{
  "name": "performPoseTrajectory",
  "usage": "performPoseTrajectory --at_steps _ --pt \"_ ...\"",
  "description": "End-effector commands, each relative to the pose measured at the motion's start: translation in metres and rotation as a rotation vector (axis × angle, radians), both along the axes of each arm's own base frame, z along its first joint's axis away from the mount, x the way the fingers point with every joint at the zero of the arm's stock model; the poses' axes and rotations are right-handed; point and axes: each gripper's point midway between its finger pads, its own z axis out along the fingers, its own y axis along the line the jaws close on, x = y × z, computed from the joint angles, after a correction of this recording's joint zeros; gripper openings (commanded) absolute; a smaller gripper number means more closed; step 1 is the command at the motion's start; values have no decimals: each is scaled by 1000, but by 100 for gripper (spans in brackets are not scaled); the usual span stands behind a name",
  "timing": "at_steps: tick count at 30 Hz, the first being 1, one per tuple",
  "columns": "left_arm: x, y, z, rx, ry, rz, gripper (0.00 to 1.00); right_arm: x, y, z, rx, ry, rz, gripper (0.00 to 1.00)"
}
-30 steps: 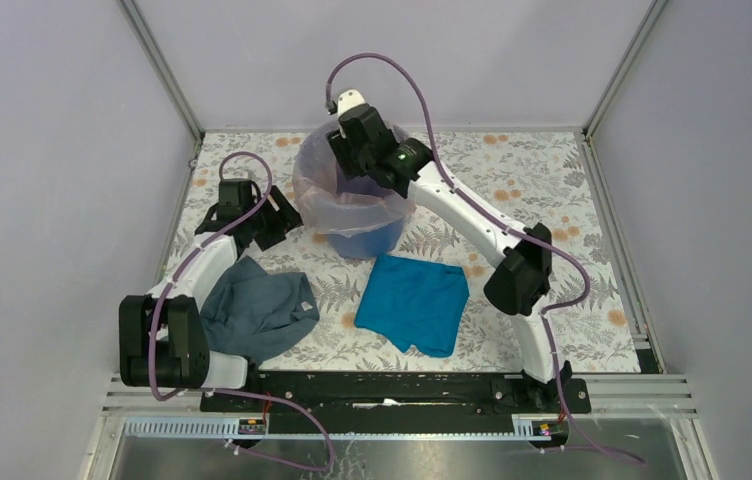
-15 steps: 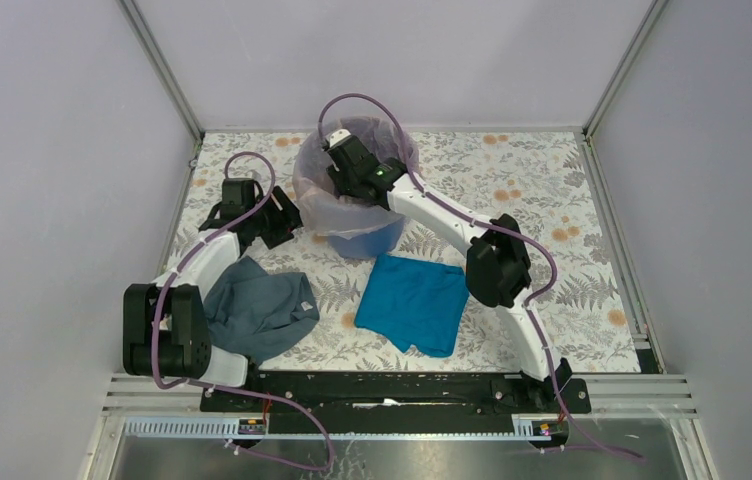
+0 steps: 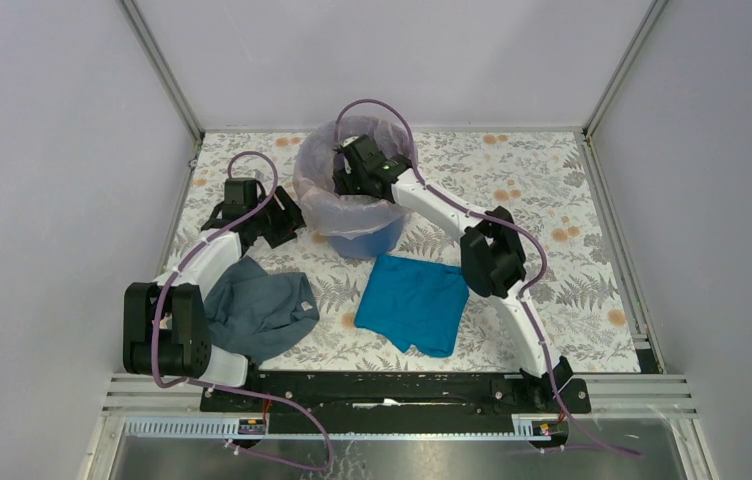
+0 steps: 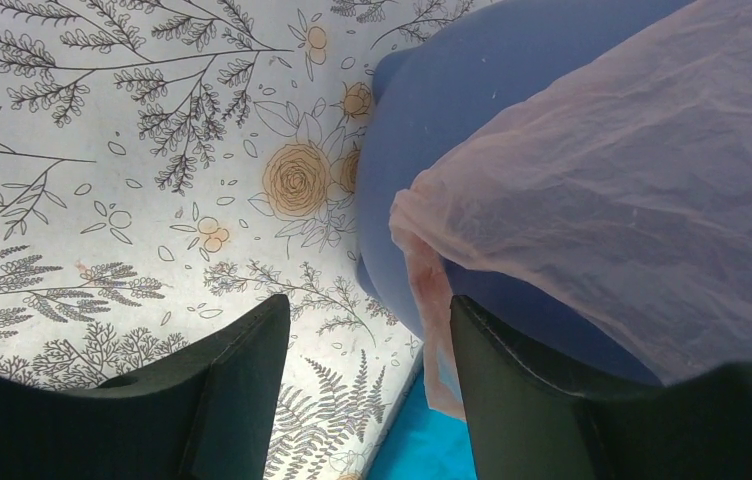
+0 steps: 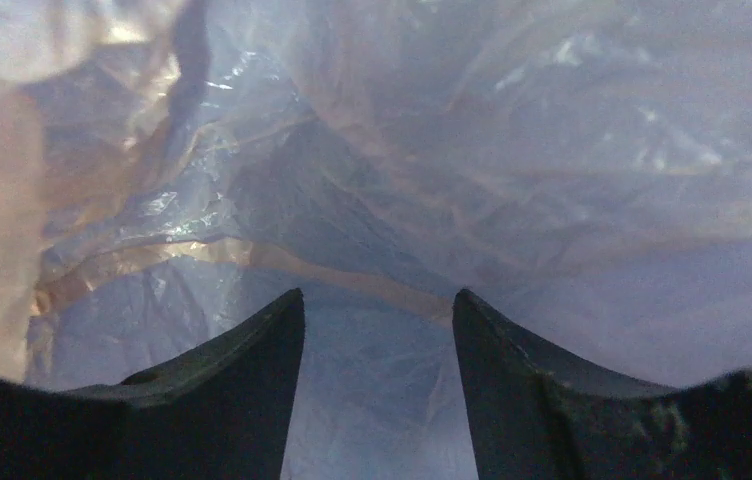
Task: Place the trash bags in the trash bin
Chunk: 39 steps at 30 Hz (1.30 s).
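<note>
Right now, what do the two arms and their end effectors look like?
The left arm and right arm share white links and bulky black joint housings, with a purple cable looping along each. The left end effector and right end effector each show two dark, wedge-shaped fingers.

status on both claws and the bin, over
Left claw open, beside the trash bin. Right claw open, inside the trash bag draped over the bin's rim. Teal cloth and grey cloth nearby, not blocking.
</note>
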Motion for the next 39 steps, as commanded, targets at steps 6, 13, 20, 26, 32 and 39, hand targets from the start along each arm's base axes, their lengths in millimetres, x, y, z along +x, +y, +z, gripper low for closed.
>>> performPoseTrajectory --at_steps 6,13,20,26,32,39 --pt "12 -8 18 -10 -82 -28 63 6 1 10 -30 16 -6 82" --pt "9 -5 19 9 -85 -20 63 18 -3 51 -15 -84 -30 100" --pt "9 -6 19 10 -87 -27 63 8 -2 61 29 -59 -43 97" --pt "7 -5 15 15 -78 -25 63 -15 2 100 171 -50 -19 56" --pt "9 -7 17 9 -84 -27 63 -18 5 114 206 -48 -16 24" --pt "5 -3 16 31 -82 -23 64 -30 2 167 284 -93 -3 56"
